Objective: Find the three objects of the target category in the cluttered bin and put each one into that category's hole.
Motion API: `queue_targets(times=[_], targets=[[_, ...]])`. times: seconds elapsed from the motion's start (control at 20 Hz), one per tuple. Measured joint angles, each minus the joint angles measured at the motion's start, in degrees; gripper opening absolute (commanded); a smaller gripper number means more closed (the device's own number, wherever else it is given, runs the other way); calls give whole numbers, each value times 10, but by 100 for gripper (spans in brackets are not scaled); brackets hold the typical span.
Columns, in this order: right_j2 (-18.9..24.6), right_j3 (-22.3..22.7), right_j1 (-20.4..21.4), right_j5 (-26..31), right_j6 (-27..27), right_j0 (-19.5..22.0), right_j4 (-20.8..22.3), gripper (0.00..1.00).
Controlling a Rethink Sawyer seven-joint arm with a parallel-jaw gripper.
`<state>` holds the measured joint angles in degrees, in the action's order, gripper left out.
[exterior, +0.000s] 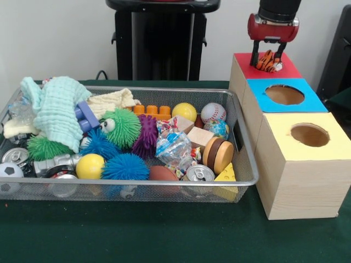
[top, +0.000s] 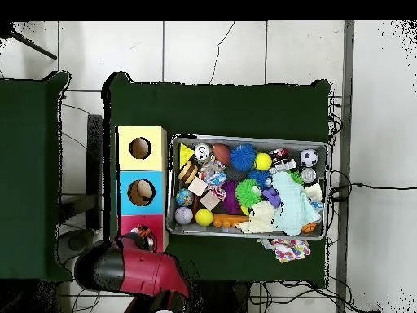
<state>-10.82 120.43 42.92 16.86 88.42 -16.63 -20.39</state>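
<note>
My gripper, fingers clenched on a tiger toy, hovers over the red box; releasing off-centre could miss its hole.

You have a green table cover. A patterned rag lies on it. Cables trail over your tiled floor.

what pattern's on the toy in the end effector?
Orange with black stripes, some white: the tiger-like toy in the end effector, above the red box. Front view shows it best.

The red and black arm comes down from above, and the gripper points straight downward with its fingers closed on a small toy.
</note>
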Motion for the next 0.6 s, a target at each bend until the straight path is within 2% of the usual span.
queue_targets(times=[0.6], targets=[[2, 1, 1, 0, 0, 4, 0, 100]])
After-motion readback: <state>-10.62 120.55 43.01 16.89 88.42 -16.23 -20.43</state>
